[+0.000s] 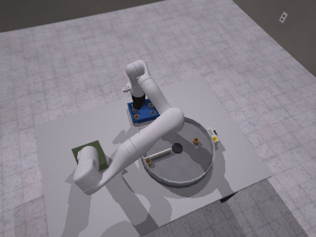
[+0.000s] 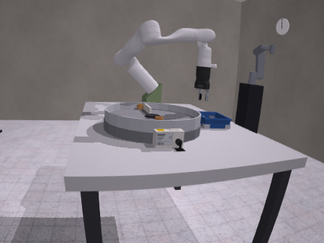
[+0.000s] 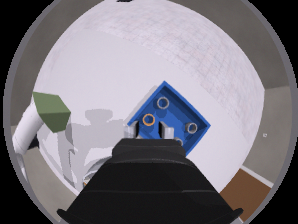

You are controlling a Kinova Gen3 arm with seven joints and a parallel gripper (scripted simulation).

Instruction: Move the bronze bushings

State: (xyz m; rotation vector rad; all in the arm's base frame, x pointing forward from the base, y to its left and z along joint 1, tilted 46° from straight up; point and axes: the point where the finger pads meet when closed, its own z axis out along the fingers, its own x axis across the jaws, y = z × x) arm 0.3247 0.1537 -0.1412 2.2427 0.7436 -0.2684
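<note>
The blue crate (image 1: 145, 120) (image 2: 217, 124) (image 3: 174, 120) holds one bronze bushing (image 1: 136, 116) (image 3: 149, 125), upright, and three steel bushings, among them one (image 1: 151, 105) (image 3: 163, 108) and another (image 1: 153, 113) (image 3: 191, 132); the third (image 3: 179, 142) is partly hidden by the gripper in the wrist view. My gripper (image 2: 204, 97) (image 3: 148, 127) is open and empty, well above the crate. On the turntable's disc (image 1: 175, 168), one bronze bushing (image 1: 196, 142) (image 2: 159, 118) stands on the far side of the hub (image 1: 177, 148) from the bar; another (image 1: 148, 163) (image 2: 140, 106) stands near the rim beside the bar.
A raised rim (image 1: 180, 184) (image 2: 119, 120) surrounds the disc. A pale bar (image 1: 159, 153) (image 2: 147, 108) runs from near the hub to the rim. A small labelled box (image 1: 213, 135) (image 2: 168, 138) is outside the rim. The green base block (image 1: 101, 154) (image 3: 52, 112) is beside the arm's foot.
</note>
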